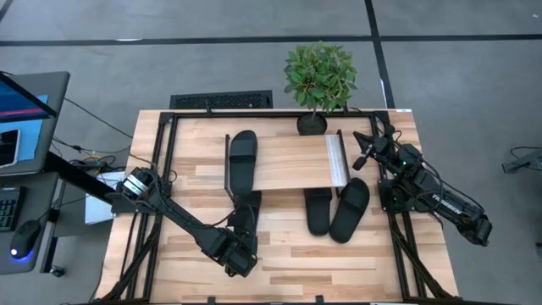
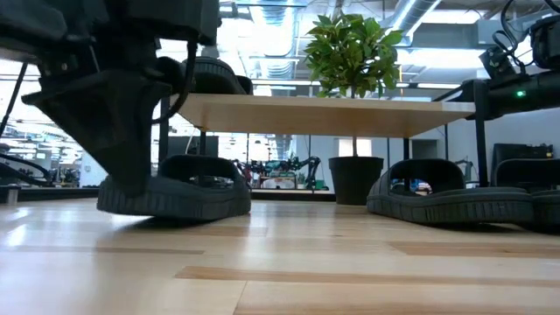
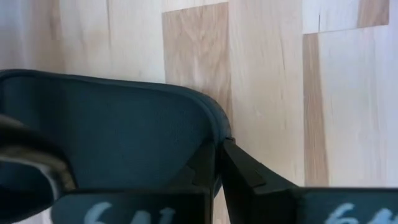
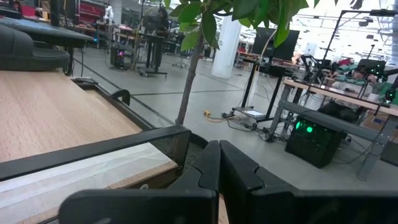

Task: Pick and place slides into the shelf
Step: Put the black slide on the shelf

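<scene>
The slide [image 1: 247,219] lies on the table just in front of the shelf [image 1: 292,161], its heel rim pinched by the left gripper [image 1: 240,254]. Lift it level and clear the board edge before placing. The right gripper [image 1: 362,158] waits closed, empty, by the shelf's pale end

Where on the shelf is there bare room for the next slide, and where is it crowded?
The shelf is bare between the slide on top and its pale strip. The tabletop below is crowded: two slides at the right, and the left gripper shut on the fourth slide.
</scene>
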`<action>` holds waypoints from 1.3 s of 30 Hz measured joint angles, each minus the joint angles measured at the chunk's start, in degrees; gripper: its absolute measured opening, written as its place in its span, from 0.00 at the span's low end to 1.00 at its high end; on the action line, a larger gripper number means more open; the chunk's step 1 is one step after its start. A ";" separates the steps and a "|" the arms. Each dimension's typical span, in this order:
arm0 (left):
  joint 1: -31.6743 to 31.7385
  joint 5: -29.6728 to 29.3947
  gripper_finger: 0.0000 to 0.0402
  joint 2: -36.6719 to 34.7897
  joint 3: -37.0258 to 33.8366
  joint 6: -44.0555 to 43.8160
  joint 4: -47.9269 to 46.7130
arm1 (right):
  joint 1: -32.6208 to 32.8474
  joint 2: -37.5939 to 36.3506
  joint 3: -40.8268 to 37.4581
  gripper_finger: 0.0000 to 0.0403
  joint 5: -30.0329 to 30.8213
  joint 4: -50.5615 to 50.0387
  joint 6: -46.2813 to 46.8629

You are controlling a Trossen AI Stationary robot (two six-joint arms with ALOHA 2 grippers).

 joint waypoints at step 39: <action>-8.60 -10.72 0.00 -0.15 12.53 -9.47 -9.71 | 0.00 0.00 -0.01 0.00 0.00 0.00 -0.01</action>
